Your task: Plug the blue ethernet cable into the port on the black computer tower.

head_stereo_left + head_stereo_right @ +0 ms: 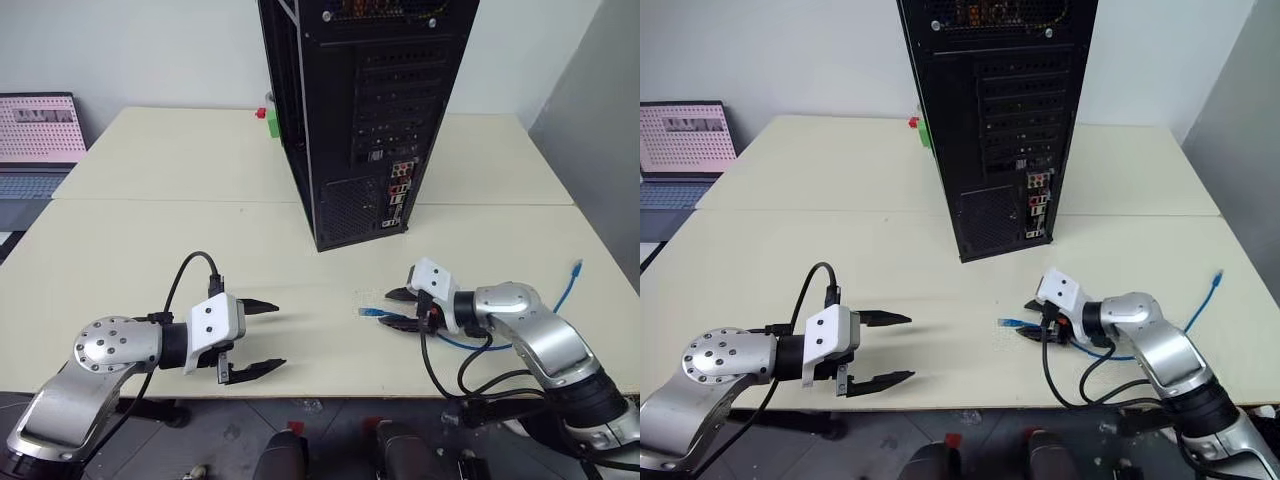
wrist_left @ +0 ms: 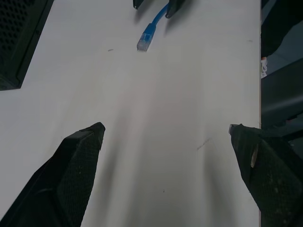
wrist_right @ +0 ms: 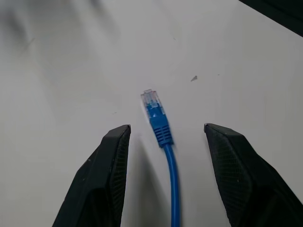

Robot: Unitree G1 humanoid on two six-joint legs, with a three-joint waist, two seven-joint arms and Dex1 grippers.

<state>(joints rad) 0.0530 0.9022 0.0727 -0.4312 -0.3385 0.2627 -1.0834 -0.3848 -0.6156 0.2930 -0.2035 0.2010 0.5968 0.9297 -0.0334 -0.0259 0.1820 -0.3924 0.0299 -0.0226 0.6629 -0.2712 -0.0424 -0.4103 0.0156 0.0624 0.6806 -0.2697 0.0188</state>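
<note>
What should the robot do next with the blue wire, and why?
Probably close the right gripper on the blue ethernet cable just behind its clear plug. The plug lies loose on the table between the open fingers, touching neither, and it must be held before it can go to the black computer tower.

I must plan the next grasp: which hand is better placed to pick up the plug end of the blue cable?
The right hand. Its open fingers stand either side of the blue ethernet cable near its plug. The left hand is open too, but farther from the plug.
</note>
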